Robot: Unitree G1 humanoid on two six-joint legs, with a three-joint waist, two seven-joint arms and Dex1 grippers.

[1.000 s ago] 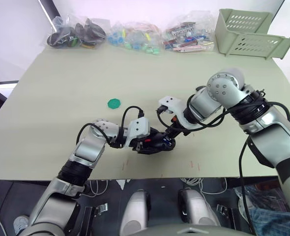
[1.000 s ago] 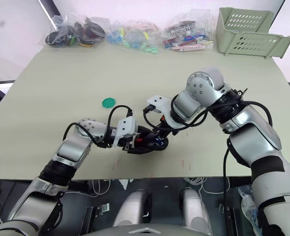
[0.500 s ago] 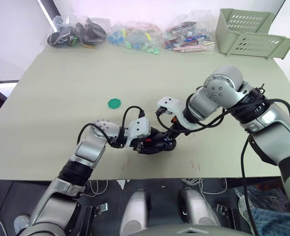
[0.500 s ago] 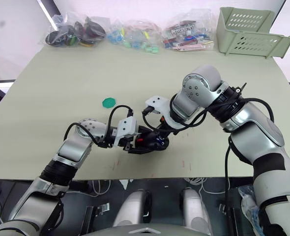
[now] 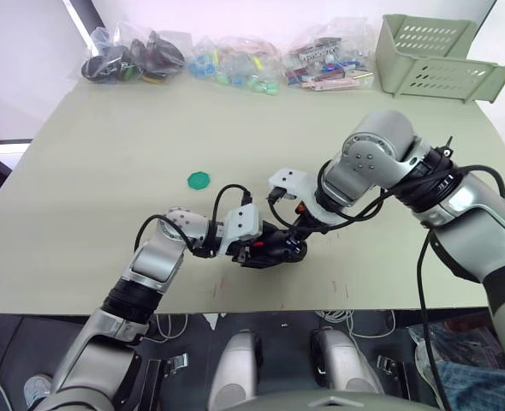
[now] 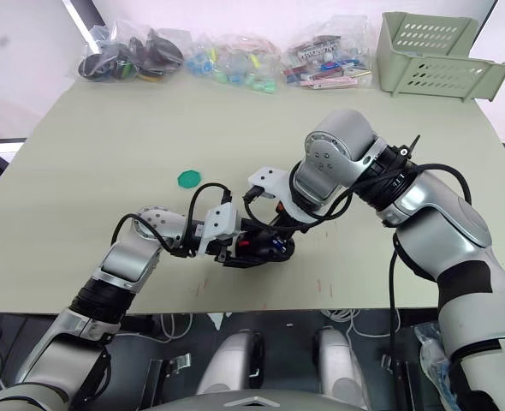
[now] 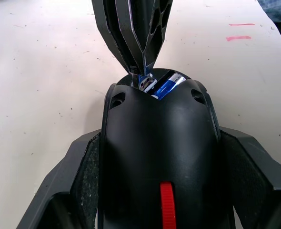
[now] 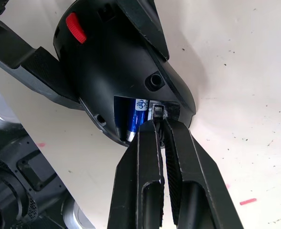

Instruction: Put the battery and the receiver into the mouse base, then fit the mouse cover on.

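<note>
My left gripper (image 7: 157,143) is shut on the mouse base (image 5: 272,249), a black shell with a red wheel (image 8: 76,26), held low over the table's front middle. The blue battery (image 8: 136,117) lies in its open compartment. Beside the battery, my right gripper (image 8: 159,121) is shut on the tiny black receiver (image 8: 157,110), pressing it at the slot in the base's rear end. In the left wrist view the right gripper's tips (image 7: 143,71) meet the base just by the battery (image 7: 166,86). The mouse cover is out of view.
A flat green disc (image 5: 199,180) lies left of the grippers. Clear bags of parts (image 5: 235,64) line the table's far edge, with a pale green basket (image 5: 432,60) at the far right. The table's front edge runs close below the mouse base.
My right arm's elbow and wrist have swung a little to the left while its tips stayed at the base's rear end. The left arm and the base have not moved.
</note>
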